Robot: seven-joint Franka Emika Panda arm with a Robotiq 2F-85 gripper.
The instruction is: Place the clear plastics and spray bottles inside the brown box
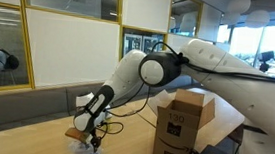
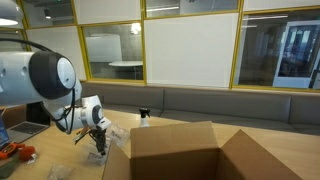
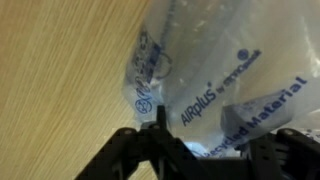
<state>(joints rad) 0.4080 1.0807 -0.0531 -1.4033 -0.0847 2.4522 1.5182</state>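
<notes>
A clear plastic air pillow (image 3: 210,80) printed "AIRplus" lies on the wooden table, filling the right half of the wrist view. My gripper (image 3: 215,150) is open, its two black fingers wide apart and straddling the pillow's near end. In both exterior views the gripper (image 1: 92,136) (image 2: 98,140) points down just above the tabletop, over the plastic (image 1: 92,151). The brown box (image 1: 182,121) stands open to the side of it, and it fills the foreground in an exterior view (image 2: 190,155). A spray bottle (image 2: 144,118) stands on the table behind the box.
A grey bench (image 2: 220,100) and glass walls run behind the table. Orange items (image 2: 15,152) lie at the table's edge. Another pale plastic piece (image 2: 58,172) lies near the front edge.
</notes>
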